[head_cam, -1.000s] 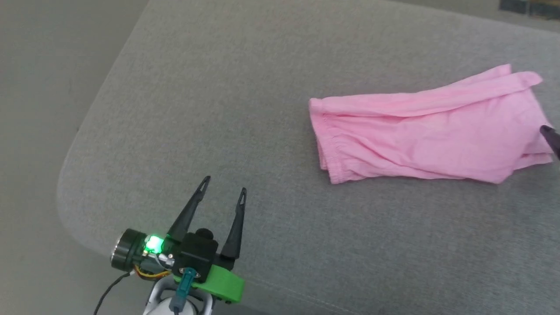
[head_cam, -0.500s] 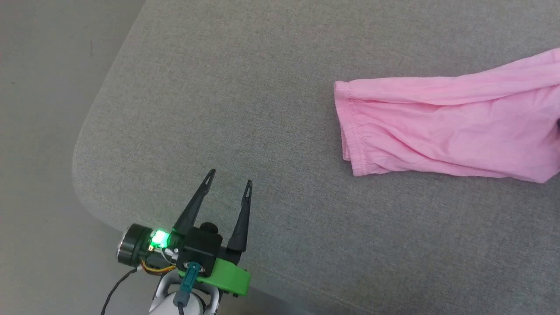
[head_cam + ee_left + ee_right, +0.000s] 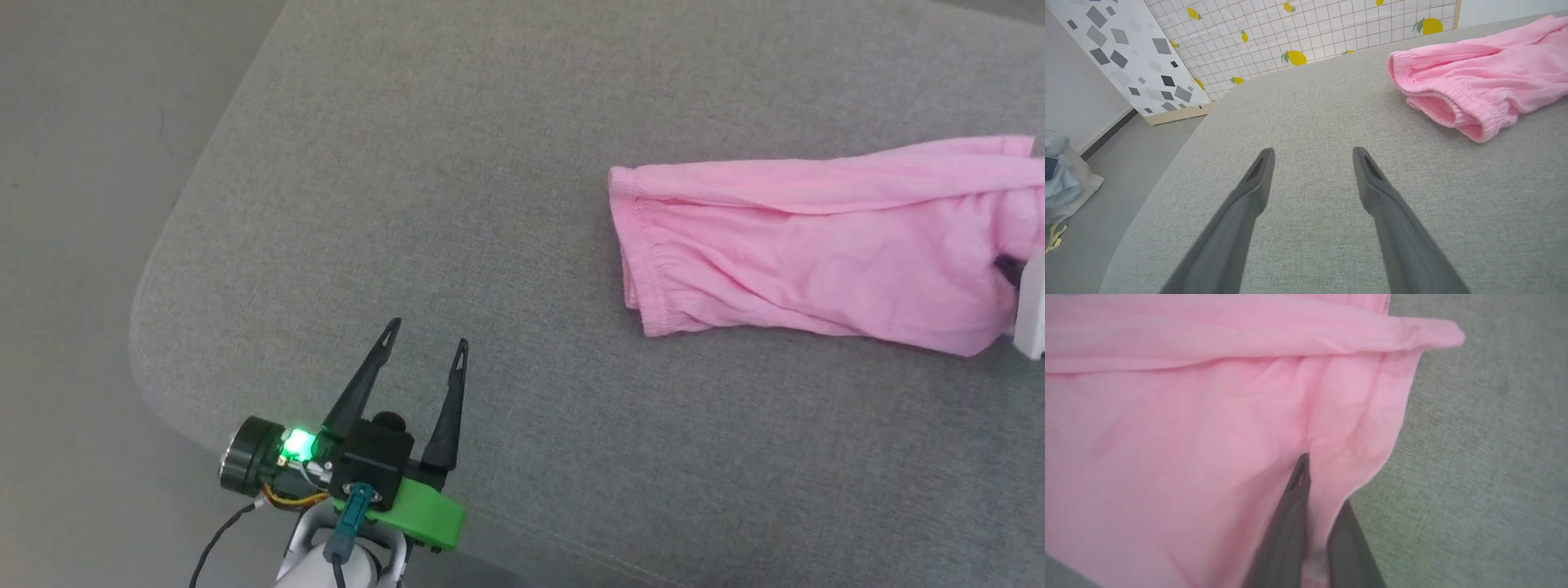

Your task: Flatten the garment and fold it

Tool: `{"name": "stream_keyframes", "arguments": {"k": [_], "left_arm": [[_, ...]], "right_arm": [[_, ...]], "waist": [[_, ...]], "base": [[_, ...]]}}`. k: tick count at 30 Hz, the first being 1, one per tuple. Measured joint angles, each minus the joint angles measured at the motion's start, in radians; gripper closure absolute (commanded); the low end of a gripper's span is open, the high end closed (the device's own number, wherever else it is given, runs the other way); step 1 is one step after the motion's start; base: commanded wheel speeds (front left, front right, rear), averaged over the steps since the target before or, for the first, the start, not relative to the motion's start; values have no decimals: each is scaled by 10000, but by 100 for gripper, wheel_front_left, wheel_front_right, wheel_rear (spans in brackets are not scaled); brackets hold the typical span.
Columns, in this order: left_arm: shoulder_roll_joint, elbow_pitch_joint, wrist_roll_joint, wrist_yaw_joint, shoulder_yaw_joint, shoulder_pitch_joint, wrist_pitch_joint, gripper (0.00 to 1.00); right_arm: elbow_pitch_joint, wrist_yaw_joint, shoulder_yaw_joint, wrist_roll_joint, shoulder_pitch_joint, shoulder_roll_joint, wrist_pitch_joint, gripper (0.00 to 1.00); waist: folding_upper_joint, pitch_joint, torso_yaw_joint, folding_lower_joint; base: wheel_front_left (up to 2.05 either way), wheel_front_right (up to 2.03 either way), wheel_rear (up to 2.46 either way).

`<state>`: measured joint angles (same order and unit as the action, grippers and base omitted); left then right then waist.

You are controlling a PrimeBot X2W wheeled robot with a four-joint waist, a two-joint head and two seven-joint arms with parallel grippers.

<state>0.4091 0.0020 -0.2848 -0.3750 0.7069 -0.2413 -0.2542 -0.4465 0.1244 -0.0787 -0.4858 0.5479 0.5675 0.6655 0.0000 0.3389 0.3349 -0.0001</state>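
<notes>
1. Lying rumpled and roughly doubled over, the garment (image 3: pixel 816 253) sits on the grey cushion (image 3: pixel 490 163), well away from its rounded near-left corner. The gathered waistband (image 3: pixel 633 245) faces that corner and the leg end points the other way.
2. Progress looks midway, as I judge it. Layers overlap, a long fold runs along the far side and creases cross the cloth, so it is not flat. A lengthwise fold has been made, but some smoothing and further folding are left.
3. The right gripper (image 3: pixel 1314 486) has its jaws pinched together on a bunch of the thin pink fabric at the leg end, close to the hem. Cloth is wedged between the two fingers. This looks like a grasp for drawing the cloth out flat.
4. The left gripper (image 3: pixel 426 333) has its jaws spread wide and holds nothing. It hovers over bare cushion near the near-left corner, well apart from the waistband.
5. One container shows in the left wrist view. A pale bag (image 3: pixel 1084 192) stands on the floor (image 3: pixel 1126 163) beyond the cushion's edge, with light blue cloth (image 3: pixel 1057 185) inside. I cannot tell what that cloth is.
</notes>
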Motion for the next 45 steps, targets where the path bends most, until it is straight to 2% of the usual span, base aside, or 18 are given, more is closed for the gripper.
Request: {"name": "stream_keyframes", "arguments": {"k": [5, 12, 19, 24, 33, 45], "left_arm": [[13, 180, -86, 71, 6, 58, 0, 0], [77, 270, -209, 134, 13, 165, -12, 0], [100, 290, -278, 140, 65, 254, 63, 0], [140, 265, -470, 192, 132, 259, 165, 0], [222, 253, -510, 228, 186, 261, 324, 0], [253, 253, -596, 219, 259, 391, 339, 0]], "right_arm": [[25, 17, 583, 17, -539, 10, -355, 100], [435, 29, 2295, 428, -1899, -240, -378, 100], [1402, 29, 4303, 1210, -3660, -1089, -42, 100], [1939, 29, 4826, 1342, -3952, -1634, -27, 100], [3114, 29, 4050, 846, -3652, -2036, -236, 100], [4178, 29, 2226, 238, -2866, -2395, -144, 100]], "waist": [[0, -465, -252, 1], [0, -1088, -754, 1], [0, -1569, -1280, 1], [0, -1720, -1549, 1], [0, -1929, -1515, 0], [0, -2142, -798, 1]], "base": [[0, 0, 0], [0, 0, 0], [0, 0, 0], [0, 0, 0], [0, 0, 0], [0, 0, 0]]}}
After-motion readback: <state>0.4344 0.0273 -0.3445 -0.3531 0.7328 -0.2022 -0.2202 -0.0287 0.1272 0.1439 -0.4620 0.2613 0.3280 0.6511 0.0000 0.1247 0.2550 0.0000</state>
